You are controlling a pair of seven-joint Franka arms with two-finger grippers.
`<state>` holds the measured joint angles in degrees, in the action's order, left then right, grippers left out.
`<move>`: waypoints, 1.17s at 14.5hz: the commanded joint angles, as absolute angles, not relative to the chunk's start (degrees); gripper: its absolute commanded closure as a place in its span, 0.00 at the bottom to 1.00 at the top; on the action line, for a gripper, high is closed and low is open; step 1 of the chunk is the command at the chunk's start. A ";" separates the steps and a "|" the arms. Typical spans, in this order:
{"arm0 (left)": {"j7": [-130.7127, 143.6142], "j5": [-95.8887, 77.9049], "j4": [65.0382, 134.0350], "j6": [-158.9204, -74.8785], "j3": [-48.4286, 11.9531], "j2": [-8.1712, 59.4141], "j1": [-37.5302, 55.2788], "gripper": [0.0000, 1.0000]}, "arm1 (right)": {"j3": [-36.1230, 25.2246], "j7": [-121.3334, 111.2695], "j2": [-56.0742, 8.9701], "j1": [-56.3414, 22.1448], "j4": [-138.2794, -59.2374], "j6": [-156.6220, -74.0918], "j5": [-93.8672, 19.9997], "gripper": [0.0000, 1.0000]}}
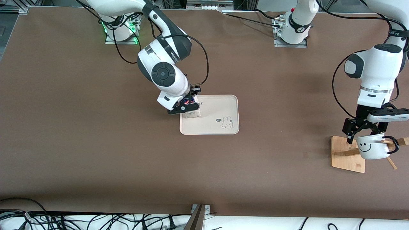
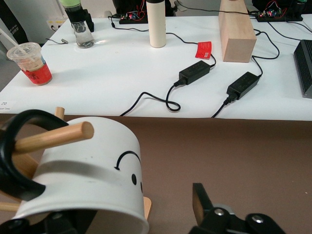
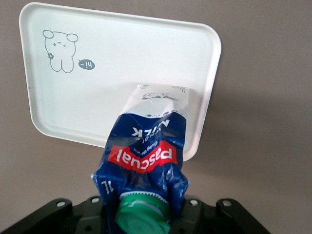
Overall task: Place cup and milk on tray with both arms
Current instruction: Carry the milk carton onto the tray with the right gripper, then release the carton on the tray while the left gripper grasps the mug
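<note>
While gripped: one milk (image 3: 144,151).

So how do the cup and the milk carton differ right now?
The cup is a white mug with a smiley face; the milk carton is dark blue and white with a green cap. The cup hangs on a wooden rack at the left arm's end of the table; the milk carton is at the tray. Both have a pincer at them: left pincer, right pincer.
</note>
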<state>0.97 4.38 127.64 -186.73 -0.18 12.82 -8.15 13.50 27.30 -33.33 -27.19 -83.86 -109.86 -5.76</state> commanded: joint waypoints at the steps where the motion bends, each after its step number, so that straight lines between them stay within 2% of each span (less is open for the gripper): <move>1: 1.32 4.31 126.30 -187.03 -0.18 14.41 -7.91 0.26 | 13.71 28.65 -35.50 -27.42 -81.74 -109.77 -6.33 0.64; 3: 1.23 4.39 126.30 -187.03 -0.18 14.85 -7.91 0.29 | 13.62 28.65 -35.86 -27.42 -81.74 -109.78 -6.24 0.64; 6: 1.14 4.66 126.30 -187.03 -0.18 14.85 -7.91 0.54 | 13.62 28.65 -35.86 -27.33 -81.74 -109.60 -6.24 0.64; 7: 1.06 4.66 126.30 -187.03 -0.18 14.85 -7.91 0.63 | 13.62 28.74 -35.95 -27.33 -81.74 -109.69 -6.15 0.43; 8: 1.05 4.75 126.39 -186.94 -0.09 14.77 -7.91 0.71 | 13.54 28.91 -35.86 -27.42 -81.74 -109.69 -6.15 0.00; 11: 0.35 4.92 126.39 -186.86 -0.17 14.50 -8.00 0.96 | 13.45 28.65 -34.90 -27.07 -81.74 -108.81 -5.98 0.00; 14: 0.35 4.92 126.65 -186.77 -0.18 14.06 -8.00 1.00 | 13.19 28.74 -32.61 -27.07 -80.17 -104.70 -6.07 0.00; 17: 0.26 5.01 126.91 -186.68 -0.18 13.36 -8.00 1.00 | 9.07 28.83 -29.98 -27.42 -68.95 -89.53 -5.80 0.00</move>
<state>0.77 4.38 127.02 -186.89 -0.13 14.11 -8.15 11.89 28.17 -32.28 -27.18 -76.23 -99.12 -5.71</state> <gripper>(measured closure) 0.912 0.000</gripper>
